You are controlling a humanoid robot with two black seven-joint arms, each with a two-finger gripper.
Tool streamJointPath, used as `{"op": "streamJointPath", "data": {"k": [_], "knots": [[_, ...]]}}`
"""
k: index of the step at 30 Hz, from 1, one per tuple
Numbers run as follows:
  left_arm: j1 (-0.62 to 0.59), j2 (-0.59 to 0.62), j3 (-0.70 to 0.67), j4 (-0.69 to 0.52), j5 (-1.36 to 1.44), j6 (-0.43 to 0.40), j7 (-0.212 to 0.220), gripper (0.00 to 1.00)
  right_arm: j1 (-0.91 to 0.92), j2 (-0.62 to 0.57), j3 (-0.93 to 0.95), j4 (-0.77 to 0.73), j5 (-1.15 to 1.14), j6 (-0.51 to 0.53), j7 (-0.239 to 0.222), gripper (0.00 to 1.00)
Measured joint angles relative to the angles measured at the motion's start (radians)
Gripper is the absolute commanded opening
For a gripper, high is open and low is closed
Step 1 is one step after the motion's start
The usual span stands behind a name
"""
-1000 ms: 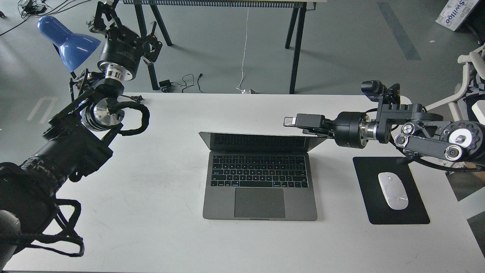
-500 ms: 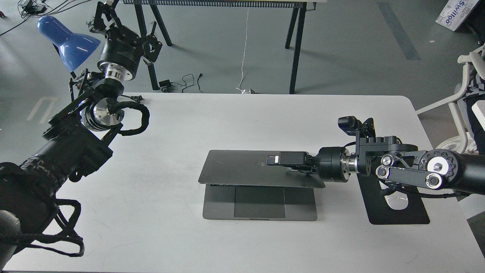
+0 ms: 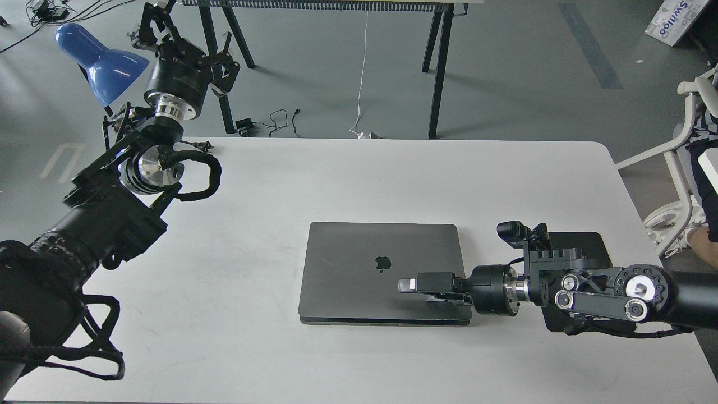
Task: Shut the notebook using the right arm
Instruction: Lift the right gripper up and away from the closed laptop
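Note:
The notebook (image 3: pixel 359 269) lies almost shut on the white table (image 3: pixel 392 168), its grey lid with the dark apple logo facing up. My right arm (image 3: pixel 606 289) reaches in from the right, low over the table. Its right gripper (image 3: pixel 406 284) lies on the lid's front right part, just below the logo. Its fingers show as one dark block, so I cannot tell them apart. My left gripper (image 3: pixel 224 56) is raised at the far left beside the blue lamp, its fingers spread and empty.
A blue desk lamp (image 3: pixel 101 59) stands at the table's back left corner. A black mouse pad (image 3: pixel 583 244) lies right of the notebook, mostly under my right arm. A white chair (image 3: pixel 687 168) stands off the right edge. Cables lie on the floor behind.
My right gripper pushed the lid forward and down, from upright to half shut to almost flat. The right arm dropped toward the front edge and now covers the mouse. The left arm stayed still.

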Motion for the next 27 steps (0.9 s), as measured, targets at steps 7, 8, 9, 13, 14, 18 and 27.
{"op": "streamJointPath", "data": {"k": [7,8,9,13,14,18,27], "knots": [[0.0,0.0,0.0,0.0,0.0,0.0,0.0,1.0,-0.03,0.0,-0.001,-0.001,-0.004,-0.016,0.0,0.99],[0.0,0.0,0.0,0.0,0.0,0.0,0.0,1.0,-0.033,0.0,-0.001,-0.002,-0.004,-0.016,0.0,0.99],[0.0,0.0,0.0,0.0,0.0,0.0,0.0,1.0,-0.036,0.0,-0.001,-0.003,-0.005,-0.016,0.0,0.99],[0.0,0.0,0.0,0.0,0.0,0.0,0.0,1.0,-0.046,0.0,-0.002,-0.004,-0.013,-0.016,0.001,0.99],[0.0,0.0,0.0,0.0,0.0,0.0,0.0,1.0,-0.052,0.0,-0.002,-0.004,-0.019,-0.017,0.001,0.99],[0.0,0.0,0.0,0.0,0.0,0.0,0.0,1.0,-0.064,0.001,0.0,-0.004,-0.034,-0.029,0.001,0.99],[0.0,0.0,0.0,0.0,0.0,0.0,0.0,1.0,0.032,-0.033,0.031,0.026,-0.021,-0.022,-0.001,0.99]]}}
